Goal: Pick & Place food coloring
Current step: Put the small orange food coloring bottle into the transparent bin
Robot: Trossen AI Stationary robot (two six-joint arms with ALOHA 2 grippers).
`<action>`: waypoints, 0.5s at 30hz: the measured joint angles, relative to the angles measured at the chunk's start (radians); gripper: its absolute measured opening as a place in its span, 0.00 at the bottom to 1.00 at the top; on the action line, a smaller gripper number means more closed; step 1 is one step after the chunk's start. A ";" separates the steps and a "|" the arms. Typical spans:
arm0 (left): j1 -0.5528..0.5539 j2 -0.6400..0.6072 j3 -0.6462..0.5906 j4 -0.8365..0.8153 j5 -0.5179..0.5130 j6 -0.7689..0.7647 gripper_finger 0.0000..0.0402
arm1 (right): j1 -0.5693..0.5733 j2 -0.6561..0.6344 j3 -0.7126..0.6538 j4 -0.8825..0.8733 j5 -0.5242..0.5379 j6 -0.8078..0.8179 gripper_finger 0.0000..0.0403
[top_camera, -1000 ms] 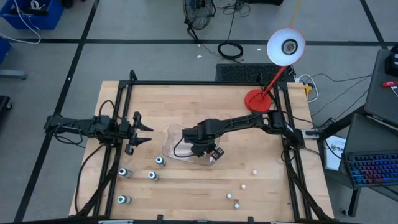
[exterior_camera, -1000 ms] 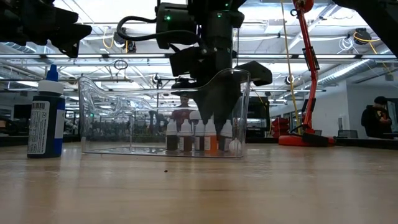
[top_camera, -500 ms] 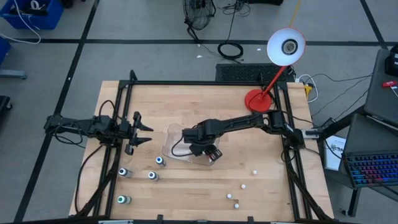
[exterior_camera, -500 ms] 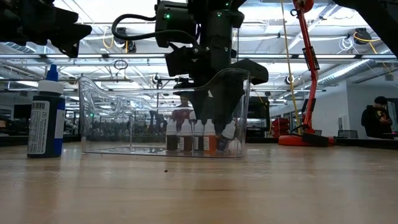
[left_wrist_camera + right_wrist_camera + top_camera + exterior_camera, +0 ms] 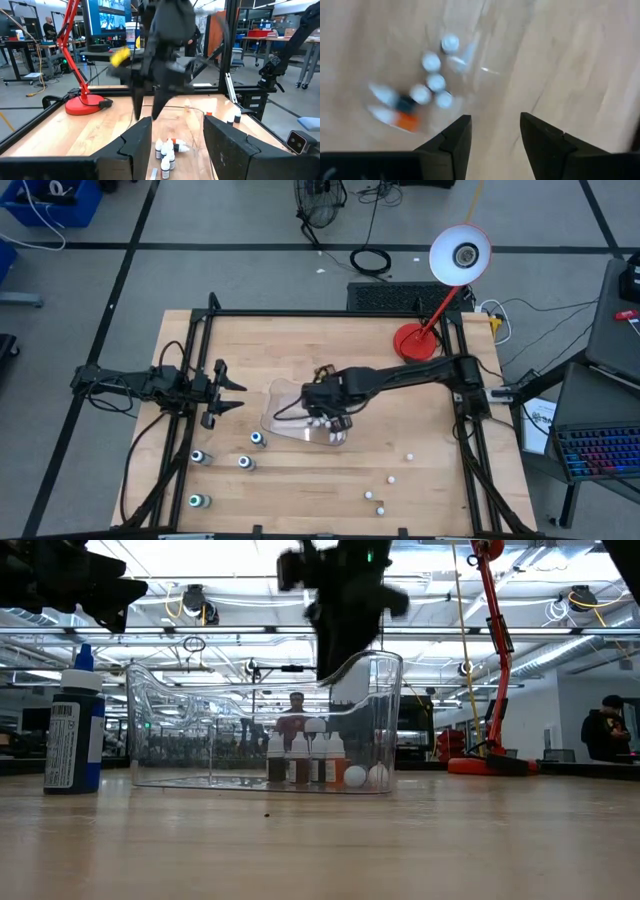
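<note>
The food coloring bottles are tiny and whitish. A cluster [image 5: 326,426] [image 5: 310,758] [image 5: 165,152] [image 5: 432,85] stands in the clear tray's [image 5: 283,412] [image 5: 392,690] right end, and a few of these lie on their sides. Several more stand loose on the table at near left [image 5: 244,463] and near right [image 5: 391,478]. My right gripper [image 5: 333,410] [image 5: 335,655] [image 5: 495,135] hangs open and empty above the cluster, clear of the tray's rim. My left gripper [image 5: 226,392] [image 5: 177,145] waits open to the left of the tray.
A red desk lamp [image 5: 415,340] stands at the far right corner. A blue-topped bottle [image 5: 73,720] looms close in the low view. Black frame rails [image 5: 300,313] run along the table's far, left and right sides. Bare wood lies between the tray and the loose bottles.
My right gripper has risen out of the tray, from down among the bottles to above its rim, and shifted slightly toward the far edge. A bottle that stood tilted under it now lies on its side on the tray floor.
</note>
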 joint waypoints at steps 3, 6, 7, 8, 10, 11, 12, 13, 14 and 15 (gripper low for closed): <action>0.000 0.000 0.000 0.000 0.000 0.000 0.45 | 0.011 -0.052 0.001 -0.032 -0.075 0.338 0.39; 0.000 0.000 0.000 0.000 0.000 0.000 0.45 | 0.024 -0.094 0.001 -0.115 -0.216 0.591 0.39; 0.000 0.000 0.000 0.000 0.000 0.000 0.45 | 0.033 -0.105 0.001 -0.151 -0.248 0.665 0.39; 0.000 0.000 0.000 0.000 0.000 0.000 0.45 | 0.047 -0.115 0.001 -0.191 -0.274 0.741 0.39; 0.000 0.000 0.000 0.000 0.000 0.000 0.45 | 0.088 -0.126 0.001 -0.279 -0.277 0.866 0.38; 0.000 0.000 0.000 0.000 0.000 0.000 0.45 | 0.111 -0.127 0.002 -0.326 -0.265 0.921 0.38; 0.000 0.000 0.000 0.000 0.000 0.000 0.45 | 0.136 -0.129 0.002 -0.376 -0.251 0.976 0.38; 0.000 0.000 0.000 0.000 0.000 0.000 0.45 | 0.161 -0.128 0.002 -0.425 -0.235 1.027 0.38; 0.000 0.000 0.000 0.000 0.000 0.000 0.45 | 0.186 -0.127 -0.001 -0.467 -0.221 1.080 0.38; 0.000 0.000 0.000 0.000 0.000 0.000 0.45 | 0.213 -0.129 -0.011 -0.495 -0.207 1.134 0.38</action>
